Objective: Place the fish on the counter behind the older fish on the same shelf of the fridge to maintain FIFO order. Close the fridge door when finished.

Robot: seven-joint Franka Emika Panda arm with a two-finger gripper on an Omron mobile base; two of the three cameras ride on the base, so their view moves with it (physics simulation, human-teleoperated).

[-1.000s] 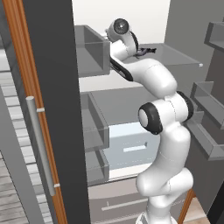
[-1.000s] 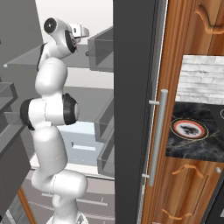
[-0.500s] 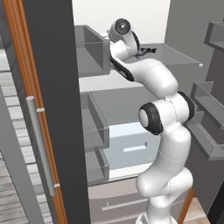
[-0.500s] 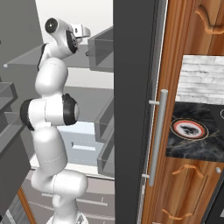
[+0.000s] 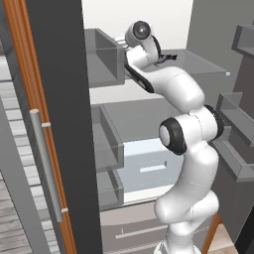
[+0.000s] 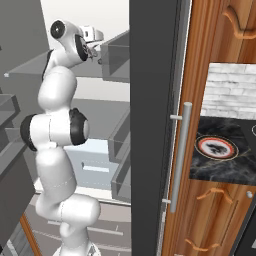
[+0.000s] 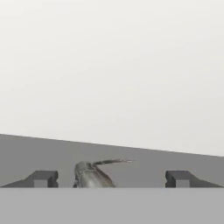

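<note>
**A:** So where's the arm, relative to the shelf (image 5: 198, 62)?

**B:** Way up at the top of the fridge (image 5: 59, 74), reaching over that grey glass shelf. In the left base view its front edge runs out to the right of the wrist, with white wall behind it. A grey box bin (image 5: 101, 58) sits just left of the wrist, so that side's tight. In the right base view another bin (image 6: 116, 61) is right beside the hand. Above the shelf it's all bare white wall, loads of room.

**A:** And the gripper?

**B:** Gripper (image 7: 111, 177) is spread wide in the hand view. The two fingertips (image 7: 43, 178) stand well apart, low over the shelf surface, and neither one touches anything.

**A:** So it's not holding the fish?

**B:** Nope. The fish (image 7: 92, 174) lies on the shelf between the tips, closer to the left one in that view, thin tail pointing off toward the right one. Clear gap on both sides of it.
</note>
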